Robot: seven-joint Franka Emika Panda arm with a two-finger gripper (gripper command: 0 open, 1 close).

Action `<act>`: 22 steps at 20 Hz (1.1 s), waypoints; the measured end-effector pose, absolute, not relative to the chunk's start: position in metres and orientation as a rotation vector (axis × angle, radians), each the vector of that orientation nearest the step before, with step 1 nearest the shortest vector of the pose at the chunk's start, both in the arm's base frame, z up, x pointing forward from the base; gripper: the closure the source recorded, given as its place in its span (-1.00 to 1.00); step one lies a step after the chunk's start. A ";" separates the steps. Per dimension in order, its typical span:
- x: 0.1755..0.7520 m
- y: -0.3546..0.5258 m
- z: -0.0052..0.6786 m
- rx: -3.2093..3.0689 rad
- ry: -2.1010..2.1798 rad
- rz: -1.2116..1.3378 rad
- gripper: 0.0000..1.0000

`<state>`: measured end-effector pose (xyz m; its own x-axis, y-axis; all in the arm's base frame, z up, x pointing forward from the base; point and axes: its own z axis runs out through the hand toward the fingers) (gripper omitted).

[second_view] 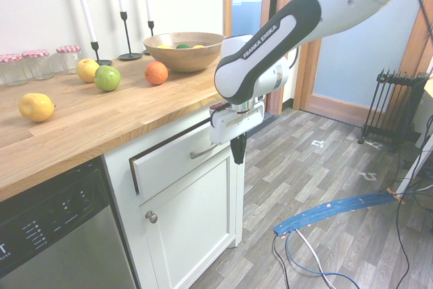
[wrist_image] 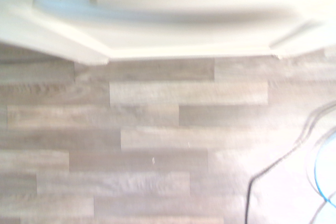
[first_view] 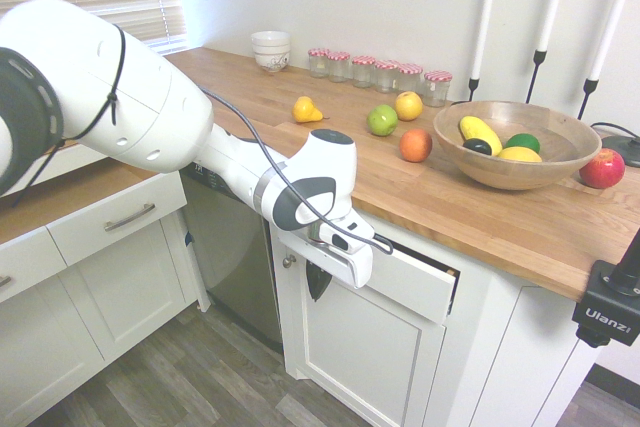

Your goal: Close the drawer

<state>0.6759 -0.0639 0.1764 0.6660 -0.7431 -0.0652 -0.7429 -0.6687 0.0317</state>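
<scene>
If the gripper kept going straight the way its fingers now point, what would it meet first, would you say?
Most likely the wood-look floor: the gripper points downward in front of the cabinet door, though how closely it would pass the door is unclear.

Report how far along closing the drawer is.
Nearly done: the drawer is mostly in, its front standing only a little proud of the white cabinet frame. In hand: the claw is down by the handle. Left: the dark gap behind the front to close.
</scene>
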 end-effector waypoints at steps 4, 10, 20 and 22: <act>0.640 -0.059 0.190 2.869 -1.279 -0.105 1.00; 0.574 -0.058 0.222 2.871 -1.255 -0.107 1.00; 0.484 -0.058 0.252 2.883 -1.246 -0.088 -1.00; 0.479 -0.059 0.256 2.883 -1.251 -0.082 -1.00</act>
<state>0.4788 -0.0593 0.2564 0.6819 -0.7298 -0.0488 -0.7299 -0.6833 0.0189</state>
